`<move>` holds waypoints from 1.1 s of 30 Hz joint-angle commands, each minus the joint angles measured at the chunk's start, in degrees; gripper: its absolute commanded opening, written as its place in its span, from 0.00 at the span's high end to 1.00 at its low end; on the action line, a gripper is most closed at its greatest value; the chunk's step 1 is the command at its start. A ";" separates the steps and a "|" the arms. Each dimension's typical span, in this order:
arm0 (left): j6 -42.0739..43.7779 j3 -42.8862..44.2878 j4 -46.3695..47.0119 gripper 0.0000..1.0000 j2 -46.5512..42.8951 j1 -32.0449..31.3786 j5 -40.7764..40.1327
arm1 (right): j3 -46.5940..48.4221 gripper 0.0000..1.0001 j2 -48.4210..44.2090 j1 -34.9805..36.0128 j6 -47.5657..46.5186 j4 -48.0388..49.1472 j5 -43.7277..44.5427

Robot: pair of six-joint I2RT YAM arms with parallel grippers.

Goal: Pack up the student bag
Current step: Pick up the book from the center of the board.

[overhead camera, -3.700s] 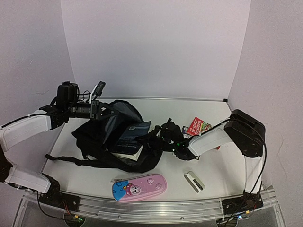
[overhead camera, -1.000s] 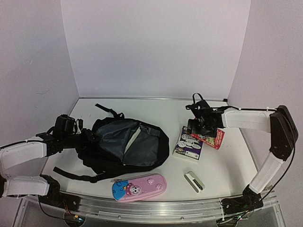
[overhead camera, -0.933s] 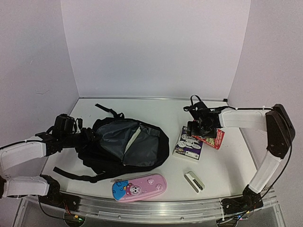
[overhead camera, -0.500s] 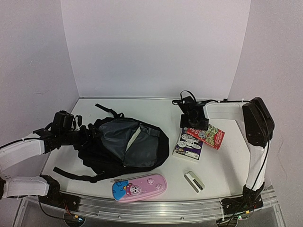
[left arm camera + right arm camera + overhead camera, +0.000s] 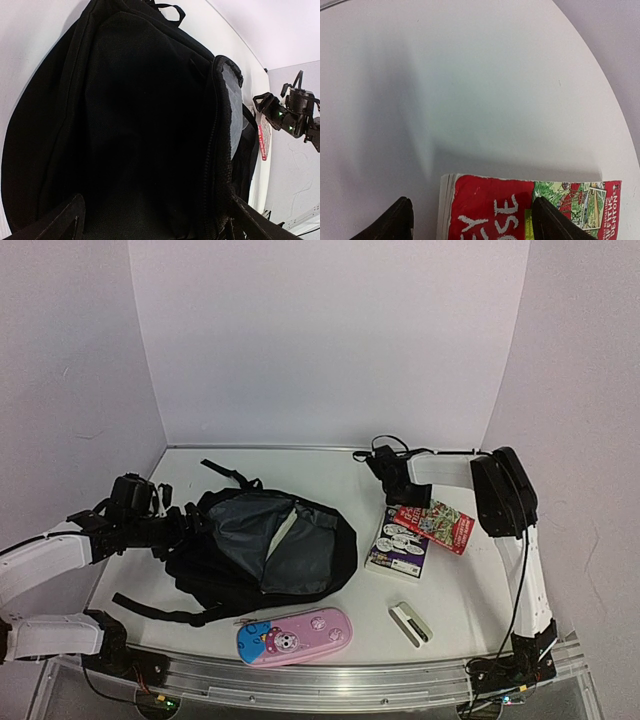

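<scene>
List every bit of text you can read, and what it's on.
"SE" and "Y": white letters on the cover of the red book, rest cut off.
Small print at that book's edge: "FITHS" and "DENTON", the rest unclear.
Purple book, pencil case: print too small to read.

Table (image 5: pixel 300 465) holds student bag (image 5: pixel 265 550), red book (image 5: pixel 437 524), purple book (image 5: pixel 398 545), pencil case (image 5: pixel 295 636) (pink).

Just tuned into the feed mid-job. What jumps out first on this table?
The big black student bag dominates left of centre, lying open with its grey lining showing, and the left gripper is open at its left side. Next comes the bright pink-and-blue pencil case at the near edge in front of it. On the right, the right gripper hangs open over the edge of a red book.
</scene>
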 commanded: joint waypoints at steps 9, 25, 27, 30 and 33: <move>1.16 3.19 0.08 0.04 -0.39 0.35 -0.78 | 6.69 0.30 5.31 -0.41 0.28 -8.13 3.54; 3.54 6.98 -0.99 0.04 -0.15 0.35 -0.64 | 5.35 1.00 -3.29 -0.37 0.65 -9.97 3.52; 5.24 8.12 -0.97 0.04 -0.05 0.34 0.00 | 4.00 1.00 -7.48 -0.19 0.46 -9.83 3.31; 8.11 10.29 -1.41 0.04 0.33 0.35 0.42 | 1.22 1.00 -13.60 0.68 -0.47 -8.89 2.16; 10.18 13.86 -2.62 0.04 1.61 0.35 0.71 | -1.88 1.00 -20.52 2.14 -2.51 -6.32 -1.34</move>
